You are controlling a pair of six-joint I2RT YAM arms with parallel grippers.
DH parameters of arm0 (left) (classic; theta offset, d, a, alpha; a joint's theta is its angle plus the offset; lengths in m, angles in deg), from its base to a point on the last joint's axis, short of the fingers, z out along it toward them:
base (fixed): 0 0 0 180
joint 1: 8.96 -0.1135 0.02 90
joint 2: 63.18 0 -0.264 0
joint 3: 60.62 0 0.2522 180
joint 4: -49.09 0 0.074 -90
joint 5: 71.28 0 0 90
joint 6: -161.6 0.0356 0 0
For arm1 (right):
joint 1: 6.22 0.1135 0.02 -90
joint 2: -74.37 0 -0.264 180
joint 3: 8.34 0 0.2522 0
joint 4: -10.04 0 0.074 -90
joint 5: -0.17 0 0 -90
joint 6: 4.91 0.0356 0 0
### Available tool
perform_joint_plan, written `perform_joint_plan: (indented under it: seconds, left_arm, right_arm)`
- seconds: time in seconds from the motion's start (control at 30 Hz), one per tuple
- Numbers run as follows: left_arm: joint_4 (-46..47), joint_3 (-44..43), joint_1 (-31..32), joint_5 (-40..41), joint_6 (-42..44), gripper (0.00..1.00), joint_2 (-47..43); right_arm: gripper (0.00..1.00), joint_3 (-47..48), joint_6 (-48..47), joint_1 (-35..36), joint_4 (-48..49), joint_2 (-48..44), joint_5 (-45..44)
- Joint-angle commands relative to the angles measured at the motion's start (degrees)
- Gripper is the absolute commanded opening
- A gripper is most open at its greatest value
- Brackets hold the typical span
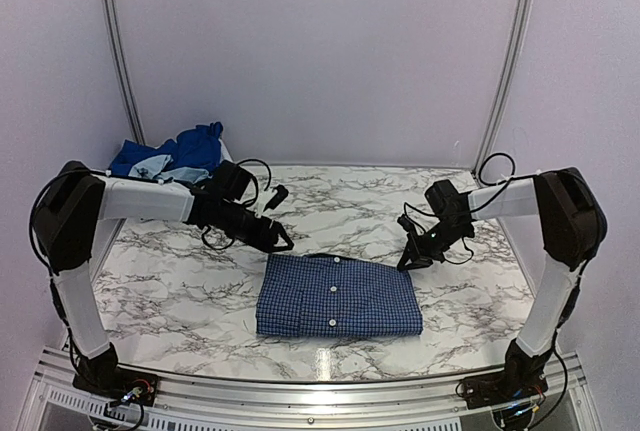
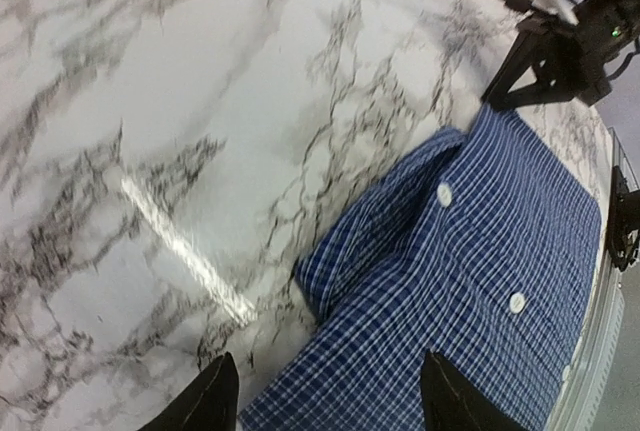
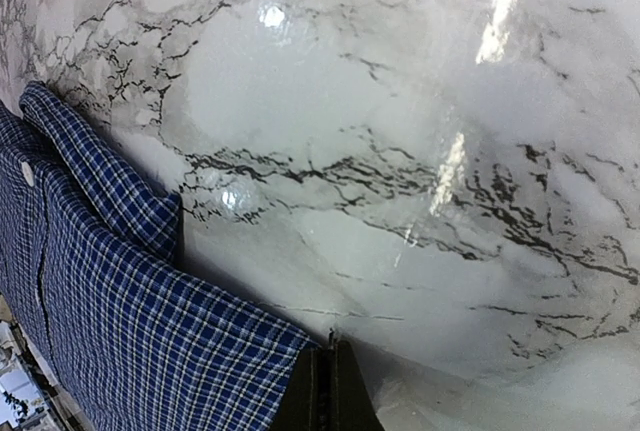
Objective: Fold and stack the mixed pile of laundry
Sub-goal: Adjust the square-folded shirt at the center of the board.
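Pile [image 1: 168,159]: blue clothes heaped at the far left corner.
My left gripper [image 1: 286,242]: fingers spread, holding nothing, above the shirt's far left corner.
Shirt [image 1: 338,296]: folded flat, mid-table [image 1: 180,291].
My right gripper [image 1: 404,265]: pinched shut beside the shirt's far right corner.

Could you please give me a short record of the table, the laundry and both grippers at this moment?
Table: white marble pattern
Shirt: navy check shirt, folded flat, buttons up, mid-table
Pile: blue clothes heaped at the far left corner
Left gripper: open, over the shirt's far left corner, holding nothing
Right gripper: shut, at the shirt's far right corner
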Motion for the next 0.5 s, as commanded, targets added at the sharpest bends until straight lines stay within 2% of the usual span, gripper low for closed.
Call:
perform_joint_plan:
  seconds: [0.0, 0.07, 0.13, 0.2, 0.27, 0.3, 0.47]
  left_arm:
    - [-3.2, 3.0, -0.2, -0.1, -3.4, 0.64, 1.6]
    - [-3.2, 3.1, -0.3, 0.1, -3.5, 0.61, 2.3]
    - [-3.2, 2.7, -0.3, -0.7, -3.5, 0.50, 3.0]
    - [-3.2, 2.2, -0.7, -2.8, -3.9, 0.31, 3.1]
    - [-3.2, 1.6, -1.1, -4.3, -4.4, 0.07, 2.6]
    - [-3.2, 1.4, -1.3, -4.3, -4.6, 0.00, 2.0]
    - [-1.3, 1.1, -2.9, -0.4, -6.4, 0.00, -1.2]
  right_arm:
    - [0.00, -1.8, 0.1, 0.3, 0.6, 0.0, -4.6]
    - [0.00, -2.2, -0.1, 0.3, 0.7, -0.3, -4.5]
    - [0.00, -2.6, -0.2, 0.3, 0.7, -0.5, -4.4]
    - [0.00, -2.9, -0.1, 0.2, 0.7, -0.8, -4.4]
    - [0.00, -3.2, -0.1, 0.2, 0.7, -1.2, -4.4]
    - [0.00, -3.3, -0.1, 0.2, 0.7, -1.4, -4.5]
    - [0.00, -3.3, 0.0, 0.2, 0.2, -2.2, -4.7]
